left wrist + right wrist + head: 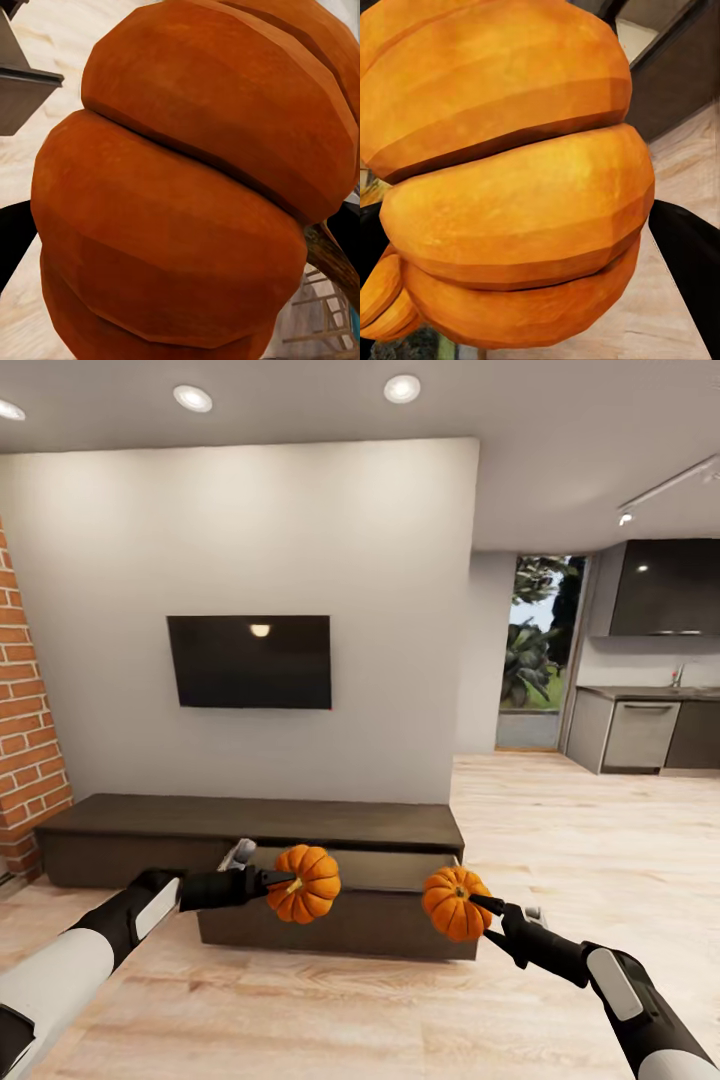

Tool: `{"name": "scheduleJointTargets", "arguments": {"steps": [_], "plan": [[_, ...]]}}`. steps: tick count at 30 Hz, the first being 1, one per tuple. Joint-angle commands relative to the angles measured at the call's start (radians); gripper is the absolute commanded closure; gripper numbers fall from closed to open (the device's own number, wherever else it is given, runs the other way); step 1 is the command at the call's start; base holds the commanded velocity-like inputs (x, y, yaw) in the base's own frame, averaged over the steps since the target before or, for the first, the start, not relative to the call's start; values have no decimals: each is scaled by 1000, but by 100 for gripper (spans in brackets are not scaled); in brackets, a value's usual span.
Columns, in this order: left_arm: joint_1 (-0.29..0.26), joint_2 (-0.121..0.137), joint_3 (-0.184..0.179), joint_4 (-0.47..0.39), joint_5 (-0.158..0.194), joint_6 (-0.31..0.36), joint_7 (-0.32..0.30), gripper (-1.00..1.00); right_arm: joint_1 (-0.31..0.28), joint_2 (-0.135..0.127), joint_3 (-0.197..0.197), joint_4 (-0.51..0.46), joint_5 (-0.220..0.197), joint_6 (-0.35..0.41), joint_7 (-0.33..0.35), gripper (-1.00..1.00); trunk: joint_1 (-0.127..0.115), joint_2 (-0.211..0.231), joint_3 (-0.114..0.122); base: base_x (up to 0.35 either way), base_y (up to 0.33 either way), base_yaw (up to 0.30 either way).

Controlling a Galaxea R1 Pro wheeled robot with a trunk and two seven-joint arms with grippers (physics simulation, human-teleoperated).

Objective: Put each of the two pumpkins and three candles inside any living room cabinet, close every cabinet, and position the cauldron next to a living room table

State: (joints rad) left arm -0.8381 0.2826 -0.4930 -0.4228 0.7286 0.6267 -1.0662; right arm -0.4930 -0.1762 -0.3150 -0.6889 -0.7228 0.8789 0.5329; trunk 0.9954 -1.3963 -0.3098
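I hold one pumpkin in each hand in front of the long, low dark-brown cabinet. My left gripper is shut on a bright-orange pumpkin, seen close up as pumpkin. My right gripper is shut on the other pumpkin, seen close up as pumpkin. Both hang just above the cabinet's pulled-out drawer, whose pale inside shows between them. The candles, cauldron and table are out of view.
A black TV hangs on the grey wall above the cabinet. A brick wall stands at the left. Wooden floor stretches right toward a kitchen and a glass door.
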Motion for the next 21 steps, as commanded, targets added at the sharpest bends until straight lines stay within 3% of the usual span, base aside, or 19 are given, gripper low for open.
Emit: {"name": "scheduleJointTargets", "arguments": {"steps": [1, 7, 16, 21], "plan": [[-1, 1, -2, -2, 14, 10, -1, 100, -1, 1, -4, 0, -10, 9, 3, 100, 1, -1, -1, 317, 47, -277], [-1, 1, -2, -2, 14, 10, -4, 100, -1, 1, -4, -1, -5, 9, 3, 100, 1, -1, 0, 219, -27, -151], [0, 0, -2, 1, 14, 9, -7, 100, -1, 1, -3, -1, -1, -29, 2, 100, 1, -1, 0, 53, -4, -12], [0, 0, -2, 6, 14, 8, -7, 100, -1, 1, -3, -1, -6, -31, 1, 100, 1, -1, 0, 250, -11, 0]]}}
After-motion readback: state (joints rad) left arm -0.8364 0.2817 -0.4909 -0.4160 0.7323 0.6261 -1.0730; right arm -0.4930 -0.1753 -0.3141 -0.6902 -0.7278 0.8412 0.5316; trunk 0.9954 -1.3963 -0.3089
